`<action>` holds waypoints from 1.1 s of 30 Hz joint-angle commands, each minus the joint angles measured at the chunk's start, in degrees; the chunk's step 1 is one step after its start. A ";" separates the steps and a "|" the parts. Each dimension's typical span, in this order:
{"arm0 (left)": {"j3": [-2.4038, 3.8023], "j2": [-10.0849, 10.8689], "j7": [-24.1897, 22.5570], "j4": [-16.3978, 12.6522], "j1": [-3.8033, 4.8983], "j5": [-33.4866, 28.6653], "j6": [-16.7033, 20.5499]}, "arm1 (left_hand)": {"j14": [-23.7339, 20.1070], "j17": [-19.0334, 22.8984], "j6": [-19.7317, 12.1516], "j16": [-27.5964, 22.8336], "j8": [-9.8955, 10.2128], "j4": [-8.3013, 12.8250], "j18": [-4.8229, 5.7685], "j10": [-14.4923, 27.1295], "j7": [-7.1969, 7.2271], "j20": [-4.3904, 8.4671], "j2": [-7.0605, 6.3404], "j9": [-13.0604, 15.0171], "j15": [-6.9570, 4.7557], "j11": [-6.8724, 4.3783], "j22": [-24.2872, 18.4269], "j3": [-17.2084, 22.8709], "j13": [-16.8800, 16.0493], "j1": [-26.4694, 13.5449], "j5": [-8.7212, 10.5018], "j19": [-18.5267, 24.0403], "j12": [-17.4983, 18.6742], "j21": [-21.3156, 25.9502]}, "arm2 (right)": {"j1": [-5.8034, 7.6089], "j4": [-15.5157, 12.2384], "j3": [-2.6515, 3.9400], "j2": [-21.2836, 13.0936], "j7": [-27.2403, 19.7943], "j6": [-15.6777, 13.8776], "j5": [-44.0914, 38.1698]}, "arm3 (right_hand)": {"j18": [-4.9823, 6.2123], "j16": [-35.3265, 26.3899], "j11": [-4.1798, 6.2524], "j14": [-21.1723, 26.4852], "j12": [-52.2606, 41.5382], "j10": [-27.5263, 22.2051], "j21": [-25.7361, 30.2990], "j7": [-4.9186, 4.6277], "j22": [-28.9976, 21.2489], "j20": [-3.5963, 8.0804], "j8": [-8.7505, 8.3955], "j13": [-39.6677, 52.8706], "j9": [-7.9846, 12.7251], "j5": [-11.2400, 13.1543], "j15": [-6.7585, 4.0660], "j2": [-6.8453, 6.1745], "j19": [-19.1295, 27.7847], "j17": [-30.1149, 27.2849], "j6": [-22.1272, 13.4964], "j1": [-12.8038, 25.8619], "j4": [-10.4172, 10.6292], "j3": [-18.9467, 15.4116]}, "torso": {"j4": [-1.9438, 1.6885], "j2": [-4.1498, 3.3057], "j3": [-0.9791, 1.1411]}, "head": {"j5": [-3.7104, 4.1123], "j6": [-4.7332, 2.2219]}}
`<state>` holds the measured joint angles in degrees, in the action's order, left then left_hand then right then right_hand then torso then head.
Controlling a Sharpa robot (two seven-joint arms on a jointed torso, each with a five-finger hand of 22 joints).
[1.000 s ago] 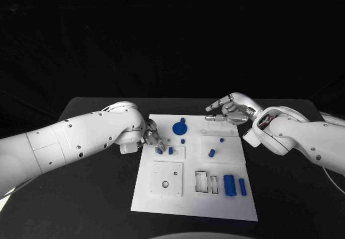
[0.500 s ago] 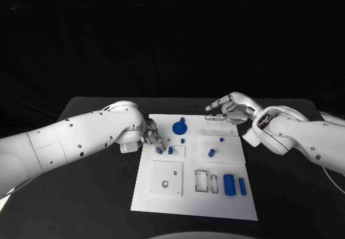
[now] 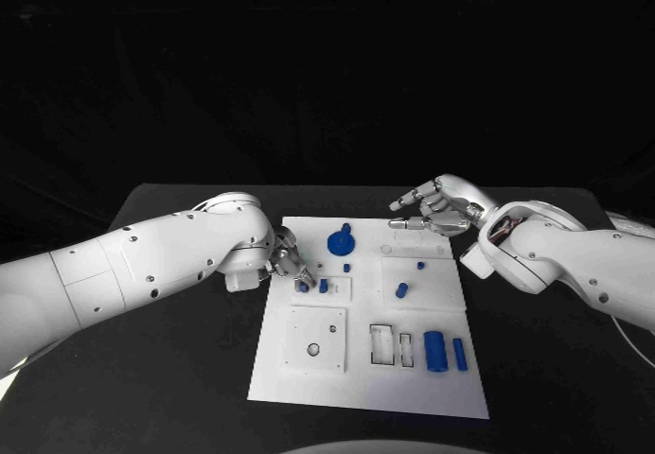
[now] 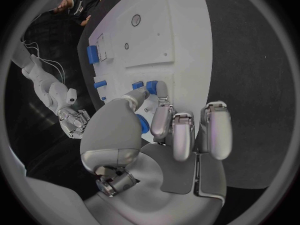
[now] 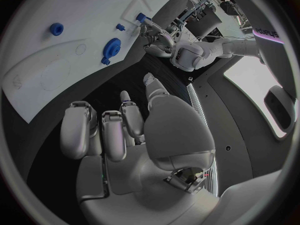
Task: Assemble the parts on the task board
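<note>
The task board (image 3: 368, 378) lies mid-table, blue parts on it. At its left edge the left hand (image 3: 290, 265) touches a small blue peg (image 3: 302, 285), fingertips closed around it; a firm grip I cannot tell. Off the board's far right corner, the right hand (image 3: 437, 210) hovers, loosely spread and holding nothing. No writing on the board is readable.

In the right wrist view, the right hand (image 5: 125, 135) hung above the dark counter (image 5: 125, 92) beside the task board (image 5: 56, 65), its fingers (image 5: 78, 130) apart, gripping nothing. A blue gear-shaped part (image 5: 112, 46) lay on the board. The left hand (image 5: 157, 39) reached over the left edge.
</note>
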<state>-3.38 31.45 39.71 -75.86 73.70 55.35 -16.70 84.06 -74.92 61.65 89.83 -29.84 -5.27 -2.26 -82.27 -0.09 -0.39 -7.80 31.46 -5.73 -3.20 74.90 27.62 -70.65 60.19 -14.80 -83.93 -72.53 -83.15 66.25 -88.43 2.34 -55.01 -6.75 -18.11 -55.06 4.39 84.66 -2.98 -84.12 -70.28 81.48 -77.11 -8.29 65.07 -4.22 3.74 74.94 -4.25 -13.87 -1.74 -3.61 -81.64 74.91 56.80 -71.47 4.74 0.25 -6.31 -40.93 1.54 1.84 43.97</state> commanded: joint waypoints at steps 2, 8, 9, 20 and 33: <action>-0.22 0.08 7.09 -0.27 -0.34 -0.15 -2.00 | 5.94 -15.08 0.40 0.17 0.04 -0.91 0.51 -0.23 -0.30 0.07 -0.38 -0.17 -0.30 -0.09 9.36 -0.43 -0.10 -1.28 0.04 -3.90 -0.40 -0.42 | -0.04 -0.02 0.00 0.04 -0.45 0.75 -0.09 | 0.39 -0.30 0.00 -3.88 0.00 -0.36 0.40 0.28 -0.02 -0.05 0.20 4.30 -0.05 -0.30 0.25 0.59 0.20 6.23 -0.02 -0.19 0.11 -0.29 | 0.01 0.00 0.00 | 0.04 -0.01; -0.19 0.31 6.80 -0.48 -0.34 0.01 -1.33 | 5.94 -15.08 0.70 0.17 0.03 -2.33 0.56 -0.36 -0.25 0.12 -0.51 -0.32 -0.35 -0.14 9.54 -1.20 -0.28 -2.17 0.18 -3.96 -0.54 -0.58 | -0.04 0.08 0.00 0.11 -0.48 0.78 -0.09 | 0.39 -0.30 0.00 -3.88 0.00 -0.36 0.40 0.28 -0.02 -0.05 0.20 4.30 -0.05 -0.30 0.25 0.59 0.20 6.23 -0.02 -0.19 0.11 -0.29 | -0.01 0.00 -0.01 | 0.10 0.02; -0.18 0.34 6.74 -0.52 -0.34 0.04 -1.18 | 5.94 -15.08 0.73 0.17 0.03 -2.51 0.57 -0.38 -0.25 0.13 -0.52 -0.35 -0.35 -0.15 9.59 -1.30 -0.32 -2.24 0.22 -3.98 -0.57 -0.63 | -0.04 0.09 0.00 0.12 -0.49 0.78 -0.09 | 0.39 -0.30 0.00 -3.88 0.00 -0.36 0.40 0.28 -0.02 -0.05 0.20 4.30 -0.05 -0.30 0.25 0.59 0.20 6.23 -0.02 -0.19 0.11 -0.29 | 0.00 0.00 -0.01 | 0.09 0.02; 0.12 0.96 5.64 -1.21 -0.36 0.43 1.05 | 5.94 -15.08 0.90 0.17 0.00 -3.56 0.55 -0.44 -0.23 0.16 -0.47 -0.45 -0.38 -0.17 9.55 -1.80 -0.39 -2.68 0.32 -3.96 -0.61 -0.56 | -0.11 0.22 0.00 0.22 -0.55 0.83 -0.09 | 0.39 -0.30 0.00 -3.88 0.00 -0.36 0.40 0.28 -0.02 -0.05 0.20 4.30 -0.05 -0.30 0.25 0.59 0.20 6.23 -0.02 -0.19 0.11 -0.29 | 0.02 -0.01 -0.01 | 0.21 -0.14; 0.67 3.50 4.41 -3.75 -0.36 0.53 4.02 | 5.94 -15.08 1.23 0.17 -0.16 -7.64 0.51 -0.41 -0.38 0.18 -1.81 -0.72 -0.35 -0.07 9.49 -8.45 -0.31 -4.48 0.58 -3.92 -0.41 -0.33 | -0.26 0.33 0.00 0.25 -0.58 0.86 -0.08 | 0.39 -0.39 0.01 -3.86 0.06 -0.41 0.43 0.27 -0.05 -0.03 0.19 4.23 -0.05 -0.38 0.24 0.69 0.19 6.13 -0.04 -0.30 0.07 -0.38 | -0.02 0.09 0.03 | 0.38 -0.23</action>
<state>-2.79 34.80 39.93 -79.20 73.33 55.68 -14.37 84.06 -74.91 62.54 89.83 -30.05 -12.75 -2.26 -82.50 -0.40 -0.39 -9.68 30.77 -5.73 -3.39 74.90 19.56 -71.04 56.19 -14.51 -83.93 -72.78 -83.58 66.05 -88.09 2.33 -54.81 -6.80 -18.04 -55.04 4.39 84.66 -2.98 -84.12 -70.28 81.48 -76.88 -8.29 65.07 -4.23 3.74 74.94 -4.23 -13.87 -1.74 -3.31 -81.64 74.94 56.80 -71.78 4.74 0.25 -6.29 -40.88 1.55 2.20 43.79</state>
